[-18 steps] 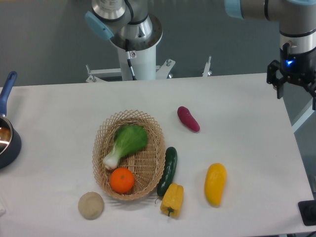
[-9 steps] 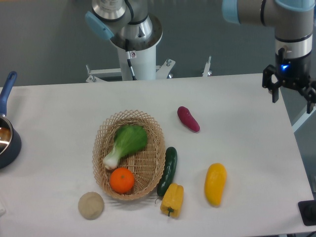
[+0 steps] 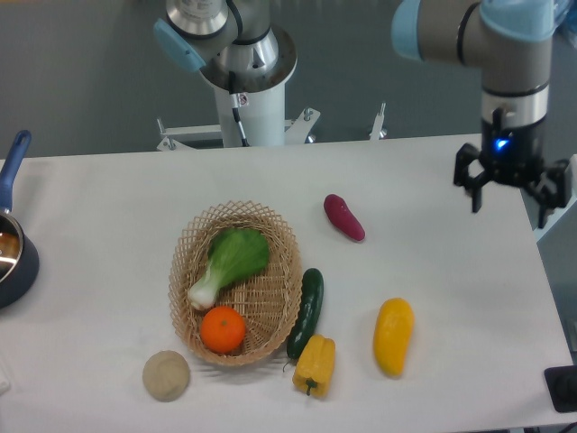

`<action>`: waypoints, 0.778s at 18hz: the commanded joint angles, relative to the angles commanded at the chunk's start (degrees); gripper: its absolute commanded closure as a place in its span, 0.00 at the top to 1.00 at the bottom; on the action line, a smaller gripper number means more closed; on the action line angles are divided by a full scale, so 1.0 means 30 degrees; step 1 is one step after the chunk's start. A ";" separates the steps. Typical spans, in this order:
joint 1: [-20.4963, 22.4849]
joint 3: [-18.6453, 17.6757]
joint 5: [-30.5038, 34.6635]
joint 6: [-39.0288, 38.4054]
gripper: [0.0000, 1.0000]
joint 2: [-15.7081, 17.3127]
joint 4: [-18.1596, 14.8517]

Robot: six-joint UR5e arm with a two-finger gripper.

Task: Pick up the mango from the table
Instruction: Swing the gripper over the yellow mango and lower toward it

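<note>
The white table [image 3: 117, 234] spreads out below me, carrying everything. Over its far right edge hangs my arm [image 3: 514, 54], and at its end my jaws [image 3: 509, 191] stand wide apart, holding nothing, pointing down above the table's right margin. They are well apart from the mango.

Left of the middle sits a woven basket [image 3: 275, 298], oval, with a leafy bok choy [image 3: 230, 262] lying in its upper half and a round orange [image 3: 223, 329] in its lower end. At the left edge a dark blue pan [image 3: 13, 257] shows only in part, its handle pointing away.

The mango [image 3: 394, 336] lies on the table toward the near right, smooth and yellow-orange, its long axis nearly upright in view, touching nothing. Left of it a dark green cucumber [image 3: 306, 312] leans against the basket's right rim, and a yellow bell pepper [image 3: 314, 365] sits at the cucumber's lower end. A purple sweet potato [image 3: 344, 217] lies beyond the basket's upper right. A beige potato [image 3: 166, 375] rests just beside the basket's near left.
</note>
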 joint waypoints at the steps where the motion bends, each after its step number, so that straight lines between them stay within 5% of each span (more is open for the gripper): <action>1: -0.0322 0.0175 0.0029 -0.1346 1.00 -0.0379 0.0000; 7: -0.1378 0.0352 0.0059 -0.6040 1.00 -0.1816 0.0058; 14: -0.2404 0.0411 -0.0147 -0.6369 1.00 -0.3720 0.0117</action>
